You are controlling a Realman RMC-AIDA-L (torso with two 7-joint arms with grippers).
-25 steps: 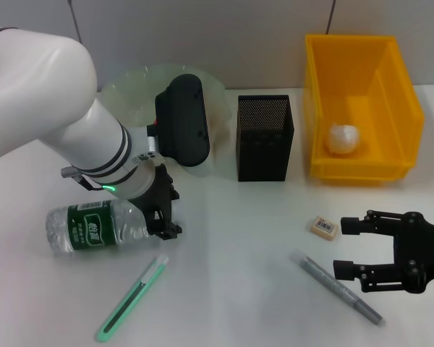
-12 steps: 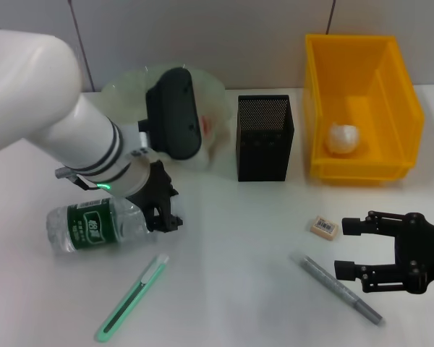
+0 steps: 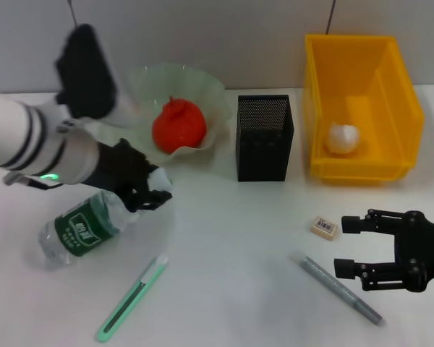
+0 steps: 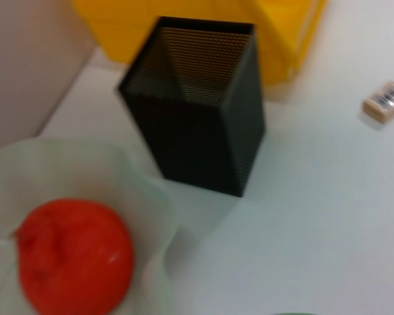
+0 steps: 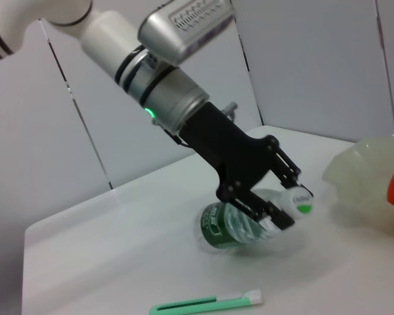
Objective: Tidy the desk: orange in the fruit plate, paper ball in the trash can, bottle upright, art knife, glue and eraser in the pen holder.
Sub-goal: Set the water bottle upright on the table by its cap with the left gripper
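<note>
The clear bottle (image 3: 79, 230) with a green label lies tilted on the table, its white-capped neck raised. My left gripper (image 3: 149, 191) is shut on that neck; the right wrist view shows the grip (image 5: 270, 197) on the bottle (image 5: 233, 226). The orange (image 3: 179, 124) sits in the pale green fruit plate (image 3: 213, 90). The paper ball (image 3: 343, 137) lies in the yellow bin (image 3: 405, 108). The black mesh pen holder (image 3: 265, 137) stands between plate and bin. The eraser (image 3: 323, 227), grey glue stick (image 3: 340, 289) and green art knife (image 3: 130, 300) lie on the table. My right gripper (image 3: 343, 247) is open beside the eraser and glue stick.
The left wrist view shows the pen holder (image 4: 197, 111), the orange (image 4: 72, 259), the eraser (image 4: 385, 102) and the bin (image 4: 203, 20). The knife (image 5: 207, 303) lies in front of the bottle. A grey wall runs behind the table.
My left arm has swung left and up, lifting the bottle's neck so the bottle tilts. The arm no longer hides the orange. The right arm has not moved.
</note>
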